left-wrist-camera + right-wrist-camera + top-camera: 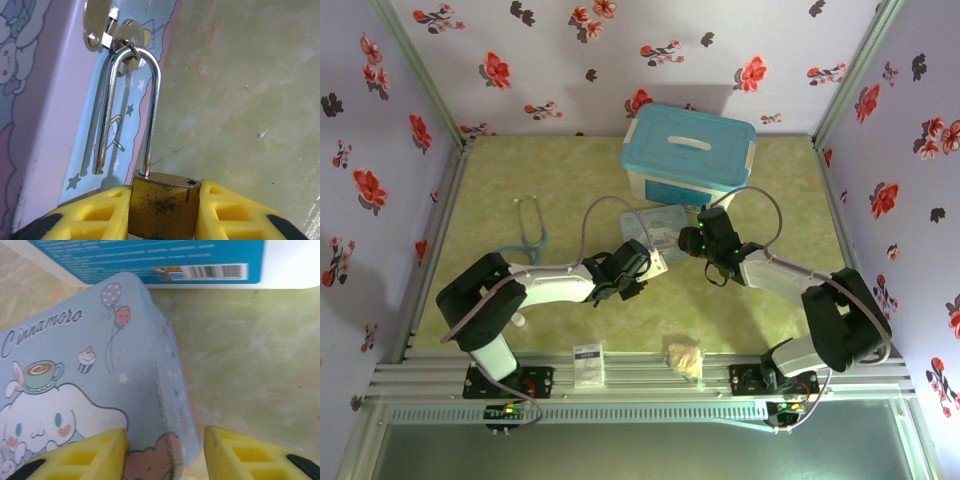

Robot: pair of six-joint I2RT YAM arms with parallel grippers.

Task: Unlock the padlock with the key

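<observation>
Left hand (165, 216) is clamped on the padlock (161, 202), brass body squeezed between both yellow fingers. The padlock's long axis runs straight out from the palm. Its shackle (154, 95) points away and is hooked through the silver latch (102, 27) on the cartoon tin (75, 365). The keyhole end faces back into the hand, hidden from me.

One shackle leg sits in the body and the other hangs free beside an empty socket, so I judge it already sprung. I cannot tell where the key is.

Right hand (165, 455) has its fingers apart, straddling the tin's side wall, gripping nothing that I can make out. Top view puts both hands at the tin on the desk (520, 170), the left one nearer the lock. Any key work falls to the right hand.
</observation>
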